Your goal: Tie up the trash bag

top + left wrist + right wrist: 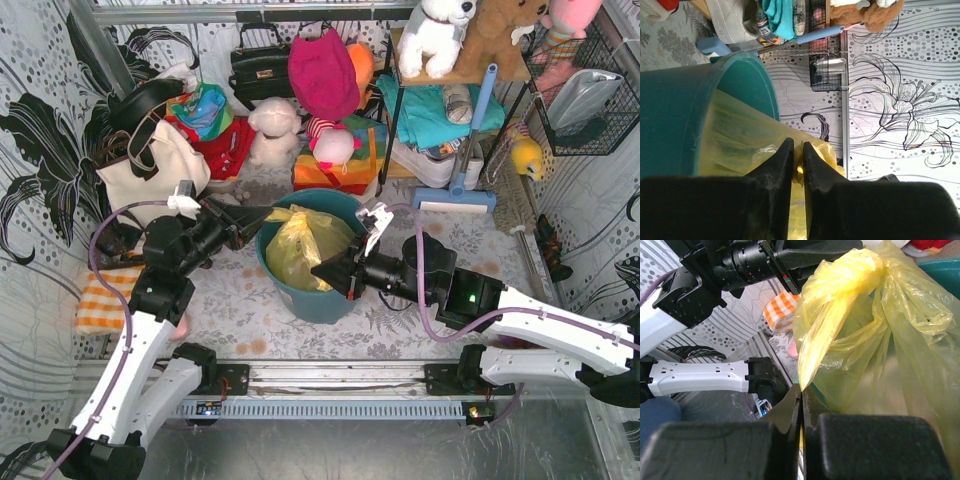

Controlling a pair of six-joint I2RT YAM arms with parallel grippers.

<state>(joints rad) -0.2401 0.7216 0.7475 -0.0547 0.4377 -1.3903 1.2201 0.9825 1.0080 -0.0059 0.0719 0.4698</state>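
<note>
Black-and-white flower walls (40, 120), grey patterned table (240, 300). Clutter along the back: tote (150, 170) on the left, plush toys (275, 130) in the middle, shelf (440, 80) on the right.

Bag (300, 245) sits in the teal bin (320, 300) mid-table, between my two arms. It stands mouth-up, with the top gathered into a bunched neck. The loose plastic runs across the bin from far-left to near-right, gripper to gripper. In the right wrist view one tail hangs from the neck down to the fingertips.

Left arm: forearm rises from the base and the wrist bends right. Left gripper (262, 214) is at the bin's far-left rim, pointing at the bag. Its fingers (780, 165) are nearly together, only a slit, with a fold of yellow plastic pinched in it.

Right arm: stretched low, reaching left. Right gripper (322, 270) is over the near side of the bin. Its fingers are fully closed, with the bag tail clamped at the tips.

Hard to make out:
- I can't tell whether the neck is a real knot or just bunched.
- The bin wall hides the lower bag.
- In the left wrist view my own fingers cover most of the bag.
- The right arm's rear is cut off at the top view's edge.
</note>
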